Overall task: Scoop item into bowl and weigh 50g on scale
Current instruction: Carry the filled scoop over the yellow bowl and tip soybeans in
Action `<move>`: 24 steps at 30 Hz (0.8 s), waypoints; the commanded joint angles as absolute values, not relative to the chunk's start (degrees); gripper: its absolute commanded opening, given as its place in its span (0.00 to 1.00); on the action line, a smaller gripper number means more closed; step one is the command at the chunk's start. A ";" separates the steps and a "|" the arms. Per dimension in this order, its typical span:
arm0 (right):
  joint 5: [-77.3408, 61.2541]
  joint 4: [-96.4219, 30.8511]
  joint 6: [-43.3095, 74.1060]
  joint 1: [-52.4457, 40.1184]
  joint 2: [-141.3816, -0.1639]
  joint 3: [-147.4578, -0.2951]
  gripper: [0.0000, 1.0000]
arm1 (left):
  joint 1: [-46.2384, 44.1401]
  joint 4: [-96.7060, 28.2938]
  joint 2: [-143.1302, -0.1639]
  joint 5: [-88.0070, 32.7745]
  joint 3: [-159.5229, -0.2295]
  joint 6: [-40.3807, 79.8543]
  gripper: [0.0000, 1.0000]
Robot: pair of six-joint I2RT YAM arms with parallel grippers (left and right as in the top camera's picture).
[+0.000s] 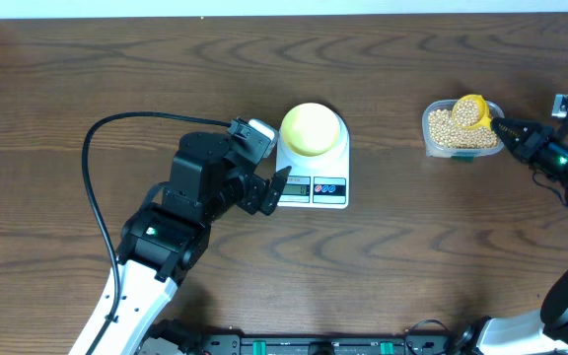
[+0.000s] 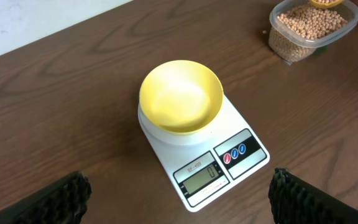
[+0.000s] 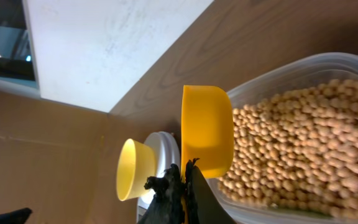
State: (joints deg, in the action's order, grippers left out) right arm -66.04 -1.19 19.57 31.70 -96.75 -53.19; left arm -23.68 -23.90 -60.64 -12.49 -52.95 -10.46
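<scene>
The pale yellow-green bowl [image 1: 312, 128] [image 2: 180, 96] stands empty on the white scale [image 1: 316, 189] [image 2: 232, 134], whose screen reads zero. My left gripper [image 1: 269, 190] [image 2: 179, 188] hovers wide open just left of the scale, holding nothing. At the far right, my right gripper [image 1: 501, 128] [image 3: 184, 175] is shut on the handle of a yellow scoop [image 1: 469, 111] [image 3: 207, 130]. The scoop's cup sits over the clear tub [image 1: 461, 146] [image 3: 291, 71] of beige beans [image 1: 446, 128] [image 3: 303, 149] and carries beans. The bowl [image 3: 132, 168] shows far to the left of the scoop.
The tub [image 2: 291, 46] of beans [image 2: 309, 22] is at the back right, a good stretch of bare wooden table away from the scale. A black cable [image 1: 92, 148] loops over the table behind the left arm. The table's far edge runs along the top.
</scene>
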 commanded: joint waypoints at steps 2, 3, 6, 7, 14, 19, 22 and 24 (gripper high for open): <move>-68.58 -0.08 23.18 29.61 -96.92 -53.52 0.01 | -23.53 -24.03 -60.34 -11.94 -52.73 -9.96 0.94; -68.55 0.23 23.62 29.02 -96.92 -53.52 0.01 | -23.53 -24.03 -60.34 -11.94 -52.73 -9.96 0.94; -68.51 1.08 24.05 27.31 -96.92 -53.52 0.01 | -23.53 -24.03 -60.34 -11.92 -52.73 -9.96 0.94; -68.51 1.32 24.27 26.74 -96.92 -53.52 0.02 | -23.53 -24.03 -60.34 -11.94 -52.73 -9.96 0.94; -67.44 3.57 26.98 21.87 -96.92 -53.52 0.01 | -23.53 -24.03 -60.34 -11.94 -52.73 -9.96 0.94; -66.24 6.94 31.18 17.80 -96.92 -53.52 0.01 | -23.53 -24.03 -60.34 -11.94 -52.73 -9.96 0.94; -64.71 9.30 33.95 14.98 -96.92 -53.52 0.01 | -23.53 -24.03 -60.34 -11.92 -52.73 -9.96 0.94; -63.94 10.76 35.35 13.26 -96.92 -53.52 0.01 | -23.53 -24.03 -60.34 -11.94 -52.73 -9.96 0.94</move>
State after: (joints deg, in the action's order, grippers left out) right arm -64.88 9.69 31.55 15.46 -96.75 -53.19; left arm -23.68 -23.90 -60.64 -12.49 -52.95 -10.46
